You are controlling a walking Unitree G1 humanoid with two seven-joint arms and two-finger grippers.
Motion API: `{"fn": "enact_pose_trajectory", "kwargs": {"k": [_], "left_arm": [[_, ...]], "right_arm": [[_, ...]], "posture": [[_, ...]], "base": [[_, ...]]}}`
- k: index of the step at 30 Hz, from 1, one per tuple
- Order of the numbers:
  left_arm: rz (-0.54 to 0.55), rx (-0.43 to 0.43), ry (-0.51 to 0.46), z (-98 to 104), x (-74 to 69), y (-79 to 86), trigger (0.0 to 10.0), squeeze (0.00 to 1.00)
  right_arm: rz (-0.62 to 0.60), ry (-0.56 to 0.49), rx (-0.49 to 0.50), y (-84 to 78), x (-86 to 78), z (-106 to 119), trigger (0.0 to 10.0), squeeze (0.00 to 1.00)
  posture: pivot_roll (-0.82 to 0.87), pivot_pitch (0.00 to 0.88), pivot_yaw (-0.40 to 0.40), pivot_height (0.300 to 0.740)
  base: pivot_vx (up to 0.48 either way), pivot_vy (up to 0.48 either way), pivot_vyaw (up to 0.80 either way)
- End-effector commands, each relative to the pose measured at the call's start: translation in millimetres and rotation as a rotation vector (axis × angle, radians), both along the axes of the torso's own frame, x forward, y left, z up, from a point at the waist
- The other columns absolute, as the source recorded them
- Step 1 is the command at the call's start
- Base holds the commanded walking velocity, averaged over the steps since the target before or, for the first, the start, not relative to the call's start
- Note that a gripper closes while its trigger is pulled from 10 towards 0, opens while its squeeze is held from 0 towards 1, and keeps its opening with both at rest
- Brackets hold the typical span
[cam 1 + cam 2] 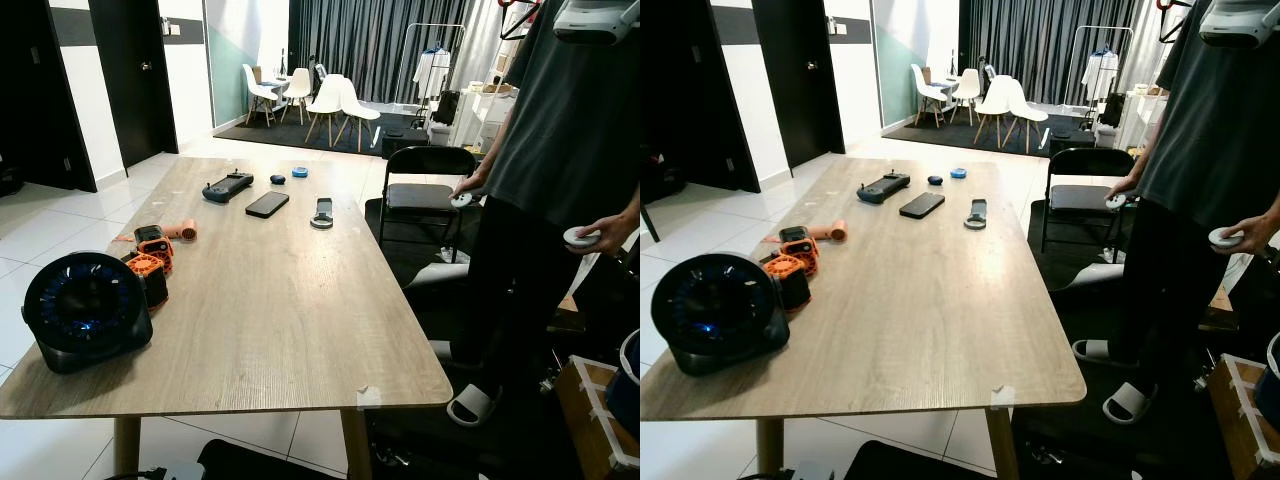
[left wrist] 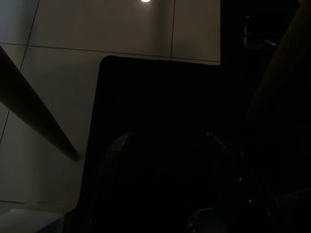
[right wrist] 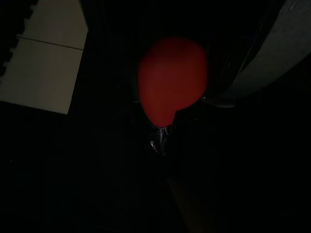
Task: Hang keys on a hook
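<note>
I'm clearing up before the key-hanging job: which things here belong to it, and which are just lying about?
Belongs: red tag with metal ring, perhaps the keys, dim.
Lying about: fan, phone, handheld console, orange tools, folding chair.

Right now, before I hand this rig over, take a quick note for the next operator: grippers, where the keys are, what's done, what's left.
Left gripper: idle, low beside the wooden table, over floor tiles; too dark to judge.
Right gripper: wrist view very dark; state unclear.
Keys: a red tag with a bit of metal at its tip sits close before the right wrist camera, likely the keys; whether it is gripped is unclear.
Person stands right of the table.
Done: nothing confirmed.
Left: locate the hook, hang the keys.
</note>
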State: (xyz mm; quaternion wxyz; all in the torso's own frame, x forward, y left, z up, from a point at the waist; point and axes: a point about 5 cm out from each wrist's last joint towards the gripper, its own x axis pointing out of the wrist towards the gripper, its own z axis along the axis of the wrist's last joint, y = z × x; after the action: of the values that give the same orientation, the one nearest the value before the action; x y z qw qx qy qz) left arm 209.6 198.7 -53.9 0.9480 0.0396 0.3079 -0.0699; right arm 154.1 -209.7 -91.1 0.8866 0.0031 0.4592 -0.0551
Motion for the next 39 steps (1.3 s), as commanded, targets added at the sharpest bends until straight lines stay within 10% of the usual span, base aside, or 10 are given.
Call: {"fn": "enact_pose_trajectory", "kwargs": {"k": [1, 39], "left_arm": [[0.009, -0.010, 0.004, 0.1, 0.4, -0.2, 10.0, 0.00], [-0.007, -0.005, 0.005, 0.2, 0.1, 0.5, 10.0, 0.00]], "right_arm": [[-0.020, 0.008, 0.003, -1.4, -1.0, -0.5, 10.0, 0.00], [-0.030, 0.011, 0.001, -0.6, -5.7, -2.1, 10.0, 0.00]], "posture": [[0.09, 0.030, -0.026, 0.740], [0.08, 0.048, -0.015, 0.740]], "base": [[0.000, 0.000, 0.00], [-0.296, 0.000, 0.00]]}}
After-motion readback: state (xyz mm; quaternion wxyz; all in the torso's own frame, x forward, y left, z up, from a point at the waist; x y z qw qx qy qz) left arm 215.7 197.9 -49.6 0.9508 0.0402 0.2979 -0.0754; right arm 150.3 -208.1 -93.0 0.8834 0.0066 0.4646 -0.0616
